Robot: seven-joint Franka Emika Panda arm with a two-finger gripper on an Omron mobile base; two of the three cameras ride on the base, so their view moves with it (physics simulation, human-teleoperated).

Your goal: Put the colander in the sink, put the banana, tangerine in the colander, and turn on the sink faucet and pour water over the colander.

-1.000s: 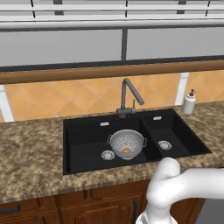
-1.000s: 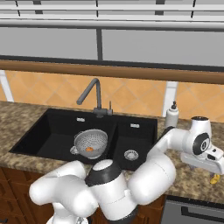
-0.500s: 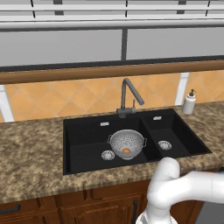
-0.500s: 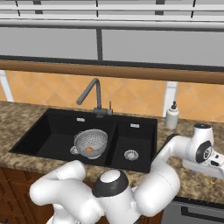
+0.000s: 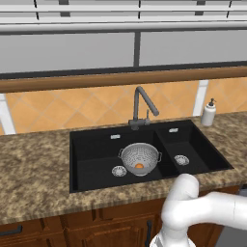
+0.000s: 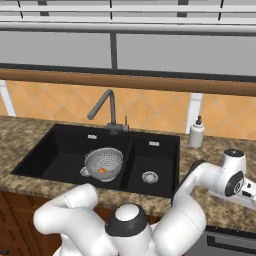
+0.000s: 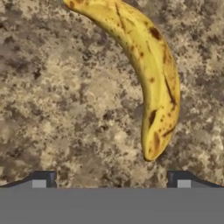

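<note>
The silver colander [image 5: 140,158] [image 6: 103,164] stands in the large basin of the black sink [image 5: 91,169] [image 6: 55,155]. The orange tangerine [image 5: 139,166] [image 6: 102,170] lies inside it. The dark faucet [image 5: 136,103] [image 6: 112,110] rises behind the divider, and no water shows. In the hand view the spotted yellow banana [image 7: 153,74] lies on the speckled granite counter. My gripper [image 7: 111,179] hovers over it, open, with nothing between its fingertips [image 7: 43,178]. The banana's lower end sits just inside the right tip. My wrist [image 6: 234,181] reaches over the counter right of the sink.
A white soap dispenser [image 5: 209,113] [image 6: 196,134] stands on the counter behind the small basin, whose drain [image 5: 181,159] [image 6: 149,176] is bare. Granite counter [image 5: 34,169] runs on both sides of the sink, with a tiled wall behind.
My arm has stretched further right and sunk lower toward the counter. The jaws stayed open. Colander and tangerine have not moved.
</note>
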